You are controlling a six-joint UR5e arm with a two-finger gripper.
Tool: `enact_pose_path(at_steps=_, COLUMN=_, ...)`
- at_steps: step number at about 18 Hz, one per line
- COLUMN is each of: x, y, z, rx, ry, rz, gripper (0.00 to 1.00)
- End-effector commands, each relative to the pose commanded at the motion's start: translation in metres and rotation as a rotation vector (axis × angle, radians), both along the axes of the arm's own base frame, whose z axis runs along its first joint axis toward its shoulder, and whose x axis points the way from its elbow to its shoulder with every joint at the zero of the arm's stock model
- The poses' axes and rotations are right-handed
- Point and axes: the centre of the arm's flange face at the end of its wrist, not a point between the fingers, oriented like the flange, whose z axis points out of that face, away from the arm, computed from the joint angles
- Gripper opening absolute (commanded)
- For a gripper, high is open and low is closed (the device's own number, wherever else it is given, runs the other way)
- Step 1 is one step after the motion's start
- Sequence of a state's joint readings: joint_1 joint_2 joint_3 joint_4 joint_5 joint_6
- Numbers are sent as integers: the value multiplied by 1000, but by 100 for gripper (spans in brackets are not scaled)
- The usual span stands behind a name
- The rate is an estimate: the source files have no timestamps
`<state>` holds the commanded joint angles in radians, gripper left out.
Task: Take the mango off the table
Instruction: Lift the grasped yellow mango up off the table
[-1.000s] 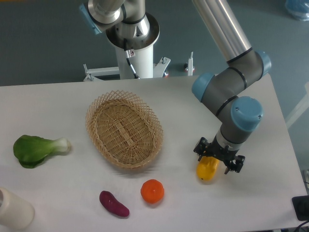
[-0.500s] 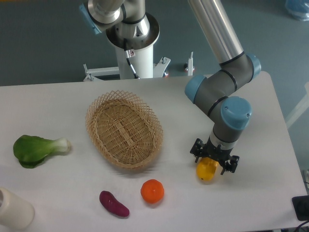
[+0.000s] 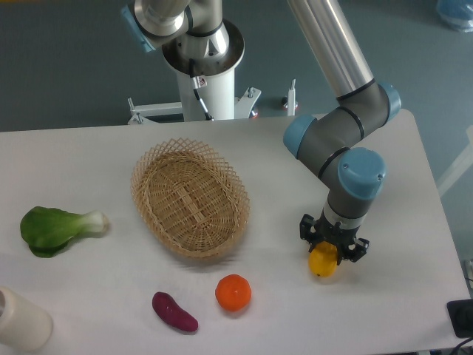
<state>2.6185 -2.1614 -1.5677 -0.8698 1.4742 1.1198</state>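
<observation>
The mango [image 3: 322, 263] is a yellow fruit lying on the white table [image 3: 89, 296] at the right front. My gripper [image 3: 328, 254] points straight down over it, with its black fingers drawn in against the fruit's sides. The wrist and fingers hide the mango's upper part, so only its lower yellow end shows. The fruit still appears to rest on the tabletop.
A woven basket [image 3: 190, 197] sits mid-table. A round orange [image 3: 233, 292] and a dark purple vegetable [image 3: 174, 311] lie near the front edge, left of the mango. Green bok choy [image 3: 55, 228] and a white bottle [image 3: 22, 322] are at the left. A black object [image 3: 462, 318] lies at the right corner.
The arm shifted slightly left, then lowered. The fingers, spread wide a second ago, have drawn in against the mango, which nudged a little to the right.
</observation>
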Motion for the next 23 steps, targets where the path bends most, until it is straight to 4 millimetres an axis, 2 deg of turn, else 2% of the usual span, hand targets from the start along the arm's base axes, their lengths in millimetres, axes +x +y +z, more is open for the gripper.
enact_pose_path(at_steps=7, x=-2, y=-8, z=51, rx=32, ry=70, rz=-2, gripper=54)
enact_pose_path(at_steps=12, x=-6, y=-19, z=60, rx=-74, ry=105, rz=9, gripper=54)
enact_pose_path(at_steps=23, x=-15, y=-19, z=88, rx=-109, ry=174, rz=-25, gripper=56)
